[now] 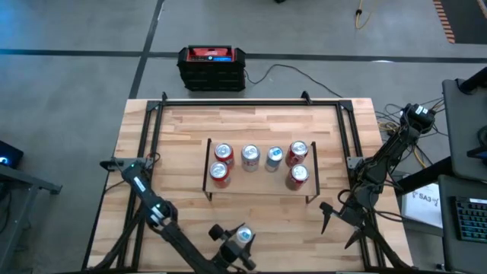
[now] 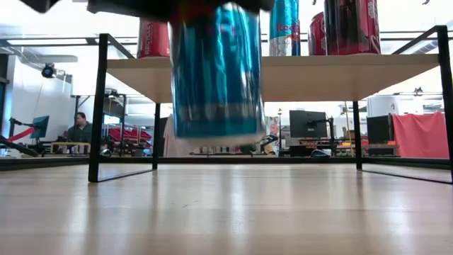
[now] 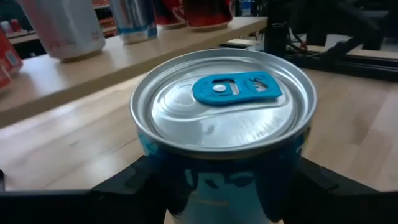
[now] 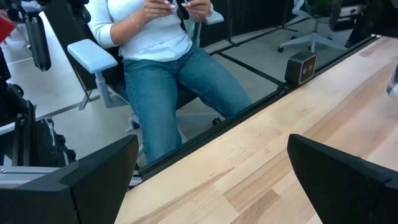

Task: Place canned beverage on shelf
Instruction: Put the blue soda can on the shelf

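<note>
A blue canned beverage (image 1: pixel 243 235) with a silver top and blue tab (image 3: pixel 236 89) hangs near the table's near edge, in front of the shelf, with my left gripper (image 1: pixel 241 242) shut on it. The shelf (image 1: pixel 262 183) is a low light-wood board (image 2: pixel 318 74) on thin black legs at the table's middle. Several red and silver cans (image 1: pixel 252 157) stand upright on it. My right gripper (image 1: pixel 340 227) waits open near the table's right edge, with nothing between its fingers (image 4: pixel 99 180). My left gripper pinches the can's side wall (image 3: pixel 155 152) just below the top rim, one finger (image 3: pixel 127 183) on each side. The fingers come nearly level from the table's near side. The can stays upright, its bottom (image 2: pixel 216 138) lifted clear of the tabletop.
A black frame (image 1: pixel 152 122) runs around the table's far and side edges. A black-and-red box (image 1: pixel 212 67) sits on the floor beyond the far edge. A person (image 4: pixel 168 56) sits beyond the table's edge. Bare tabletop (image 1: pixel 266 217) lies between the shelf and the near edge.
</note>
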Controlling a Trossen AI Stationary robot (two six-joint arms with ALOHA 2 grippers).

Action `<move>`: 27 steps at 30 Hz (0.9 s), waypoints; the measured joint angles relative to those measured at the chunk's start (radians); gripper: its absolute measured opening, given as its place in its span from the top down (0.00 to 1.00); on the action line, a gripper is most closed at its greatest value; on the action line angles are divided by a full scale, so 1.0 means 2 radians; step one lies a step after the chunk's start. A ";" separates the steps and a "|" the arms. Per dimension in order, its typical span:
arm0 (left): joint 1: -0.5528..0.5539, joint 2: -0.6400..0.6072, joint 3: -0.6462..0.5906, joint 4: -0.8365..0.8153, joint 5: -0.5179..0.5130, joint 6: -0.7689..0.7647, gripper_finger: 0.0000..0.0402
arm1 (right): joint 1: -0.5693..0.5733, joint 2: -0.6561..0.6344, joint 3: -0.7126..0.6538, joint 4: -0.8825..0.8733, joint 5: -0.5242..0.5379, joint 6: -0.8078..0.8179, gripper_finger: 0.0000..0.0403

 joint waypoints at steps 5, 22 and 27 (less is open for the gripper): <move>-0.004 -0.026 0.000 0.017 0.002 0.020 0.48 | 0.000 0.000 0.000 0.000 0.000 0.000 0.01; 0.037 -0.132 0.000 0.031 0.039 0.102 0.40 | 0.000 0.000 0.000 0.000 0.000 0.001 0.01; 0.060 -0.144 0.000 0.074 0.041 0.203 0.41 | 0.000 0.000 0.000 0.000 0.000 0.001 0.01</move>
